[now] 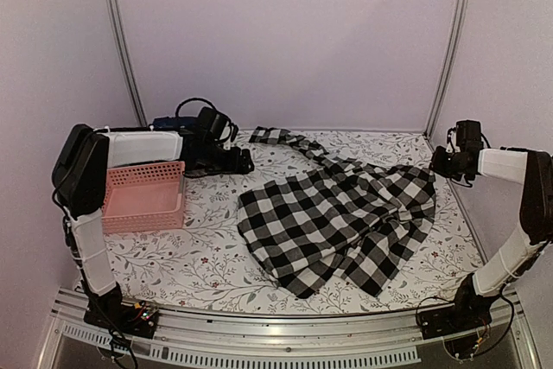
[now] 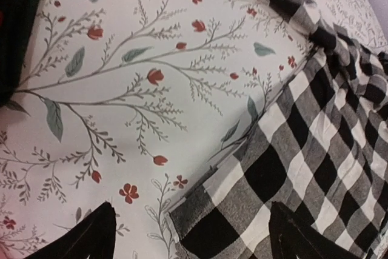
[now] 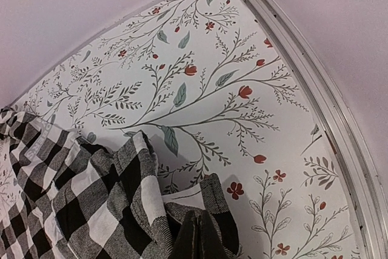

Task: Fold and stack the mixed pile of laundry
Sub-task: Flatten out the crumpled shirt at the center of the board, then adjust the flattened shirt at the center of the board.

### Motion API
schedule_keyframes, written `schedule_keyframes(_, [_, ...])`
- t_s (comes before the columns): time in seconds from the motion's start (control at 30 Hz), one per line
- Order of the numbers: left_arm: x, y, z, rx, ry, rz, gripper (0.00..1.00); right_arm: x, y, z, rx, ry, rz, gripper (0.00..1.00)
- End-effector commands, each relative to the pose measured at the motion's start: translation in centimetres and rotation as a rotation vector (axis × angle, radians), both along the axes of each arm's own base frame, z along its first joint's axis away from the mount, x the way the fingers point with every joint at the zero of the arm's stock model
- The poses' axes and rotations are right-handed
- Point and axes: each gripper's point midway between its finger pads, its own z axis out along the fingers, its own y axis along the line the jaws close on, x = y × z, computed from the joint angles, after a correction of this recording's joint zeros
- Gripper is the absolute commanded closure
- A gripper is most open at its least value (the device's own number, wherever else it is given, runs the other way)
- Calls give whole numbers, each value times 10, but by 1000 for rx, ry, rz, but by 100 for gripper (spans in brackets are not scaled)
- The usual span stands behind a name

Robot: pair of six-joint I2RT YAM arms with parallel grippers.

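The right gripper (image 3: 197,238) is closed, its fingertips pinching an edge of the black-and-white checked shirt (image 1: 346,213). The shirt spreads away from it across the floral table cover (image 1: 199,248). The left gripper (image 2: 194,241) is spread wide and empty, with a shirt corner just ahead of it. A pink basket (image 1: 143,172) sits behind it, under the arm. Pale walls (image 1: 285,32) and aluminium rails (image 1: 121,41) enclose the table.

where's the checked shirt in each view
top external: checked shirt spread right of centre.
left wrist: lower right, its corner between the open left fingers.
right wrist: lower left, an edge pinched in the shut right fingers.
shared landmark: the floral table cover beneath it.
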Motion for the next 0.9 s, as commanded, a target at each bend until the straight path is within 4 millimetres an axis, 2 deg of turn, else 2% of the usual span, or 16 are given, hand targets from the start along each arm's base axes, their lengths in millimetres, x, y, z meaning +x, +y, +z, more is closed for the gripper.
schedule_keyframes(0.0, [-42, -10, -54, 86, 144, -46, 13, 5, -4, 16, 5, -54, -14, 100])
schedule_keyframes(0.1, [-54, -14, -75, 86, 188, -55, 19, 7, -11, 16, 18, -60, -32, 100])
schedule_keyframes(0.23, [-61, -17, -95, 85, 225, -81, 42, 8, -20, 15, 23, -60, -54, 100])
schedule_keyframes(0.27, [-60, -17, -96, 88, 221, -89, 50, 8, -22, 15, 25, -62, -57, 100])
schedule_keyframes(0.33, [-50, -8, -95, 82, 208, -78, 78, 8, -24, 16, 28, -66, -59, 100])
schedule_keyframes(0.43, [-20, 25, -85, 38, 199, -12, 100, 6, -25, 11, 29, -50, -69, 100])
schedule_keyframes(0.5, [9, 56, -76, 40, 178, 53, 100, 2, -25, 7, 31, -45, -77, 100])
schedule_keyframes(0.6, [48, 84, -66, 72, 159, 105, 100, -5, -23, 0, 51, -36, -84, 100])
schedule_keyframes(0.7, [84, 110, -57, 171, 132, 166, 100, -14, -12, -12, 107, -20, -62, 100])
schedule_keyframes(0.73, [99, 114, -46, 187, 105, 179, 100, -20, -7, -20, 136, -6, -50, 100])
schedule_keyframes(0.87, [118, 115, -47, 225, 116, 153, 100, -37, 22, -35, 224, 28, 37, 100])
